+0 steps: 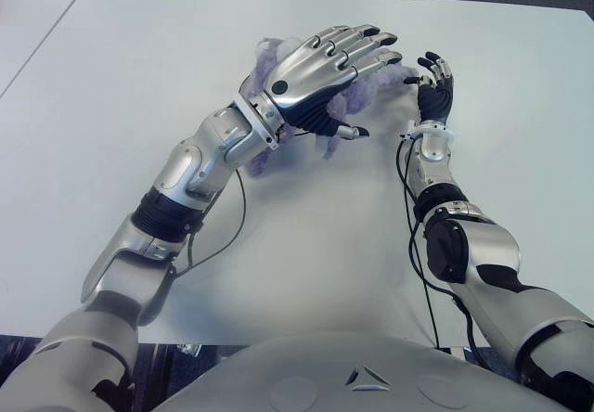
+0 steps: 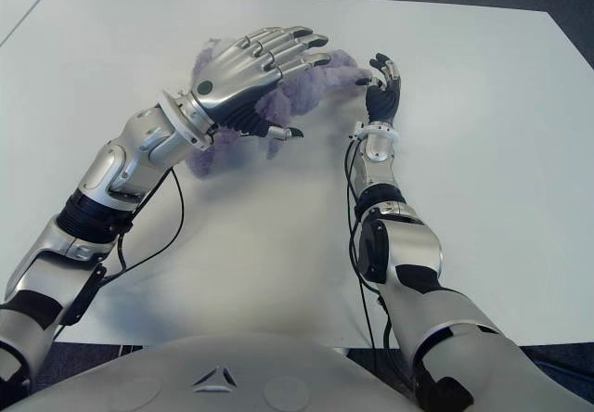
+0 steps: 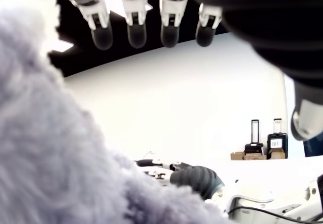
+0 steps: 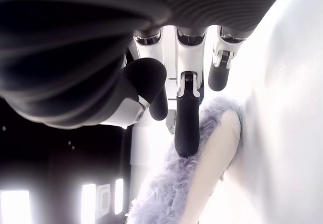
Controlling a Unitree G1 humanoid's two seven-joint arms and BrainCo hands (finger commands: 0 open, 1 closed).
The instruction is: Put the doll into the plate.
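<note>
In the upper middle of your left eye view, the purple doll [image 1: 357, 96] lay on the white table [image 1: 139, 69]. Your left hand [image 1: 327, 59] was over the doll with its four fingers stretched out flat and the thumb out to the side, gripping nothing. Your right hand [image 1: 432, 85], at the doll's right edge, had its fingers loosely extended, one fingertip [image 4: 187, 135] against the fur.

Doll [image 2: 311, 87] fluffy purple plush; table [image 2: 464, 134] smooth matt white.
</note>
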